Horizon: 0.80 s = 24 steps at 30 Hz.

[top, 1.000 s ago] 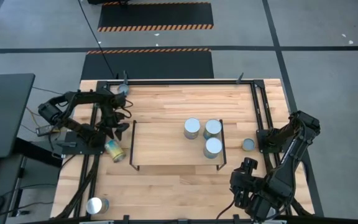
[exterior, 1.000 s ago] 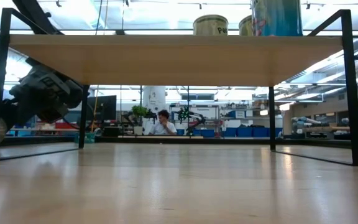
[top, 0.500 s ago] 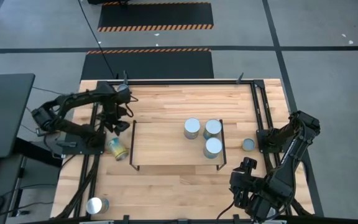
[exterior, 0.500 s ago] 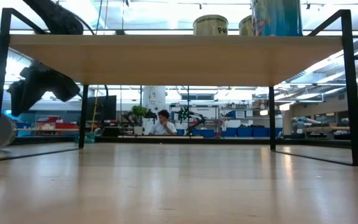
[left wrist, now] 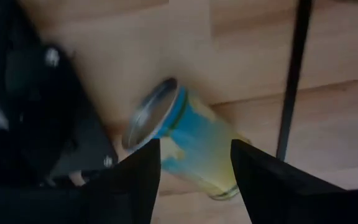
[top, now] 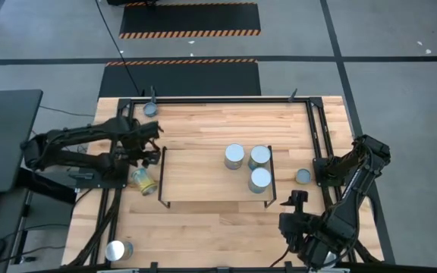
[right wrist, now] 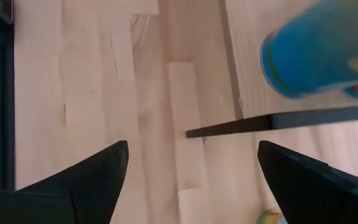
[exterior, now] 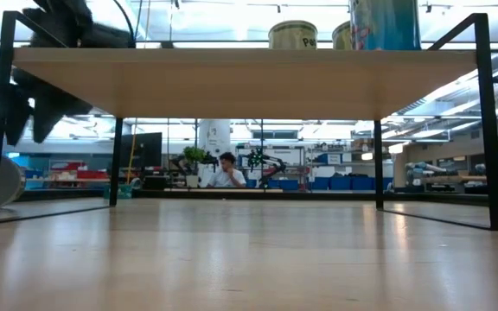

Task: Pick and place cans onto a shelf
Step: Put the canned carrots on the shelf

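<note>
Three cans [top: 249, 163] stand upright on the shelf [top: 196, 178]. Another can [top: 141, 180] lies on its side on the tabletop [top: 203, 220], just beside the shelf's left end. The left hand [top: 152, 144] hovers above it, fingers apart, holding nothing. The right hand [top: 298, 199] waits spread near the shelf's right corner.

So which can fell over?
The can on the table just left of the shelf, below the left gripper. It lies on its side, showing its blue and yellow label; the other cans stand upright.
</note>
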Each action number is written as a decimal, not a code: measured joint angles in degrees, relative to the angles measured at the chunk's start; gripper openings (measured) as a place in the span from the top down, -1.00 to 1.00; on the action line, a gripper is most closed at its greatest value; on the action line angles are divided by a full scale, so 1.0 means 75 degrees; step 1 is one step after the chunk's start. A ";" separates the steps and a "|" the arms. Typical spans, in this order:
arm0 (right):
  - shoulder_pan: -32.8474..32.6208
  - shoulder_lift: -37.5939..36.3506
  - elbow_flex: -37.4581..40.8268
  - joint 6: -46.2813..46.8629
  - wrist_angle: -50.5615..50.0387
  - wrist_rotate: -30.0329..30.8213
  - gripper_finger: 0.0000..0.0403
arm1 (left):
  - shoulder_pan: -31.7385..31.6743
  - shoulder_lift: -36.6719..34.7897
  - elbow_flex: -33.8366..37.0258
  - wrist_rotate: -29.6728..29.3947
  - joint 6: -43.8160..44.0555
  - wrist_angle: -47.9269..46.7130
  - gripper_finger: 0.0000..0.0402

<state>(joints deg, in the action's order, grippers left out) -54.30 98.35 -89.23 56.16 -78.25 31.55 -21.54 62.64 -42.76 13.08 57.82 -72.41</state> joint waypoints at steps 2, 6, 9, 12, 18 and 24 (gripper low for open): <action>-0.0079 0.0000 0.0000 -0.0366 -0.0048 0.0007 -0.82 | 0.0623 -0.0194 0.0000 -0.0170 0.0896 -0.0122 0.05; -0.0345 0.0000 0.0001 -0.0801 -0.0151 0.0003 -0.82 | 0.1741 -0.0595 0.0000 -0.0828 0.2837 -0.0223 0.12; -0.0574 0.0000 0.0000 -0.0974 -0.0202 0.0003 -0.82 | 0.2532 -0.0821 0.0000 -0.1289 0.4365 -0.0208 0.16; -0.0828 0.0000 0.0000 -0.1002 -0.0205 -0.0009 -0.82 | 0.3332 -0.0921 0.0000 -0.1719 0.5720 -0.0263 0.20; -0.1296 0.0000 0.0000 -0.1037 -0.0210 0.0020 -0.82 | 0.4467 -0.0840 0.0137 -0.2989 0.8325 -0.0767 0.31; -0.1589 0.0000 0.0000 -0.1034 -0.0216 0.0044 -0.82 | 0.4625 -0.0547 0.0096 -0.3255 0.8771 -0.0873 0.26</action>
<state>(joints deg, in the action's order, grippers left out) -66.22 98.35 -89.23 48.40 -79.88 31.88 13.15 58.53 -42.04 -11.34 123.60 -78.96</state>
